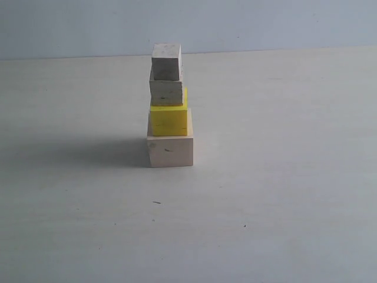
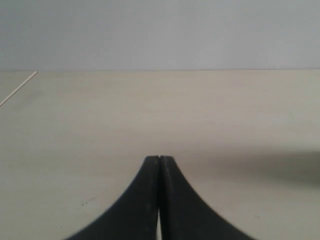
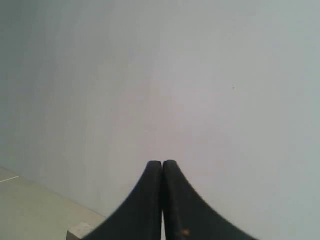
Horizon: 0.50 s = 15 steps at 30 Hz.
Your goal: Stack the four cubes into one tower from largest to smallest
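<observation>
- Exterior view: the tower (image 1: 168, 111) stands on the pale table (image 1: 283, 188), a bit left of the middle.
- The big wood cube (image 1: 170, 151) is at the bottom, flat on the table.
- The yellow cube (image 1: 169, 121) sits on top of the big one.
- A small wood cube (image 1: 165, 92) sits on the yellow cube, a little to the left, so a strip of yellow shows on its right side.
- The top wood cube (image 1: 166, 61) sits on that small cube.
- All four cubes touch the one below and stand upright.
- A soft shadow (image 1: 82, 152) lies on the table to the left of the tower.
- A plain gray wall (image 1: 265, 23) is behind the table.
- Left wrist view: the left gripper (image 2: 159, 159) is closed, its two black fingers pressed together with nothing between them.
- It is over bare table, with the wall far behind.
- Right wrist view: the right gripper (image 3: 162, 163) is closed too, its fingers pressed together and holding nothing.
- It points at the wall.
- A bit of table shows in one corner, and a small pale corner (image 3: 80, 231) peeks out beside the fingers; what it belongs to cannot be told.
</observation>
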{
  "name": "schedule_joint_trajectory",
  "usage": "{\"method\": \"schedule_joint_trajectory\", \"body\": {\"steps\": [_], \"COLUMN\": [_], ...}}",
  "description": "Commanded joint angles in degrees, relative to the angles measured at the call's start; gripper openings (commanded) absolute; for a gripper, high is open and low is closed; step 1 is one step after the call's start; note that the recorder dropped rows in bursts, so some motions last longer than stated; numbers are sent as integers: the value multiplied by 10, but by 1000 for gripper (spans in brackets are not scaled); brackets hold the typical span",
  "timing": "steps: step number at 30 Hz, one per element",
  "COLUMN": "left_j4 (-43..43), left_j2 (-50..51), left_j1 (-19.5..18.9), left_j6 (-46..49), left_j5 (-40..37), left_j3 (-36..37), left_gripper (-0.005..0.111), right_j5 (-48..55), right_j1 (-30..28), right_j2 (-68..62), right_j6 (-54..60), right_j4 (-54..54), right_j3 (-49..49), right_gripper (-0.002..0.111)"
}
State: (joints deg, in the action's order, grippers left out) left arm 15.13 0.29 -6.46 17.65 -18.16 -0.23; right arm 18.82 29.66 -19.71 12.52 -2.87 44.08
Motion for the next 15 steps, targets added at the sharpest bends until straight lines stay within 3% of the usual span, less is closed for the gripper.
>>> {"method": "schedule_joint_trajectory", "body": {"steps": [1, 15], "left_j4": [-50, -88], "left_j2": [-3, -3], "left_j1": [-2, -2], "left_j6": [-48, -84], "left_j5": [-8, -22], "left_j3": [2, 2], "left_gripper": [0, 0], "right_j5": [0, 0], "right_j1": [-1, -1], "right_j2": [3, 3], "right_j6": [-1, -1], "right_j4": [1, -1], "right_j3": [3, 3], "right_gripper": [0, 0]}}
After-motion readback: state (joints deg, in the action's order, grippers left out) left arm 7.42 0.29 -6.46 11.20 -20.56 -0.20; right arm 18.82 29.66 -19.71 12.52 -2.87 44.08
